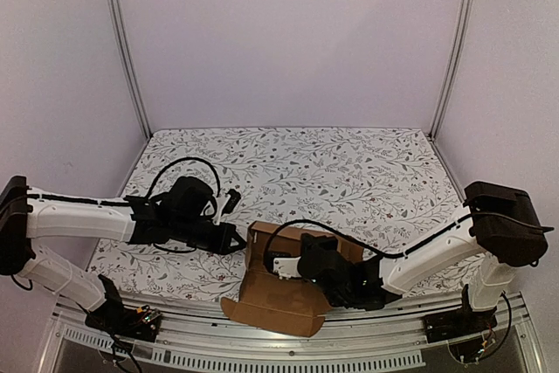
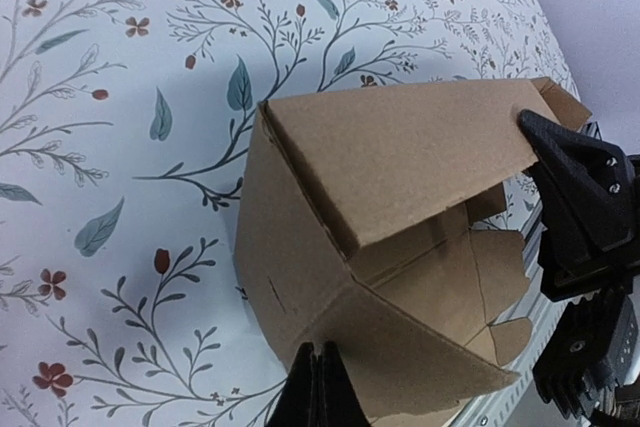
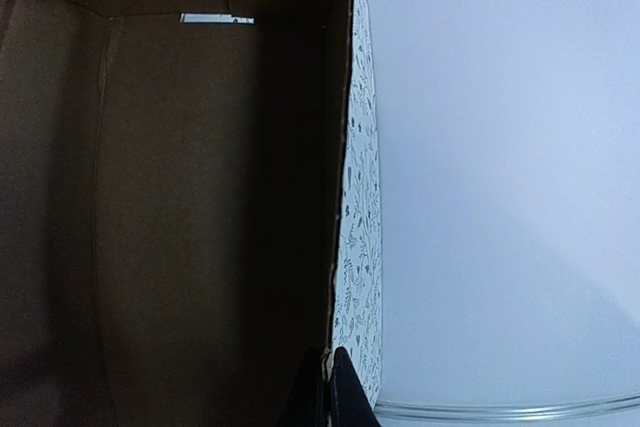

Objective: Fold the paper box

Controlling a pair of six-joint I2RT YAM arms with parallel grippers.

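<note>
**Paper box.** The paper box sits at the near edge of the bench, about midway between the two arm bases. It is partly formed: the side walls stand up and the top is open. One wide flap lies flat past the bench edge, over the metal rail.

**Left tool.** The left tool has its fingers pressed fully together, with nothing between them. It is positioned at the box's left wall. In the left wrist view the tips overlap the lower edge of a slanted outer panel (contact cannot be confirmed).

**Right tool.** The right tool reaches into the box from the right, fingers closed tip to tip. In the right wrist view the tips lie at the edge of an upright wall. The dark box interior is to the left of that wall and the flower-patterned bench cover to the right. Whether the wall is pinched between the fingers cannot be told.
</note>
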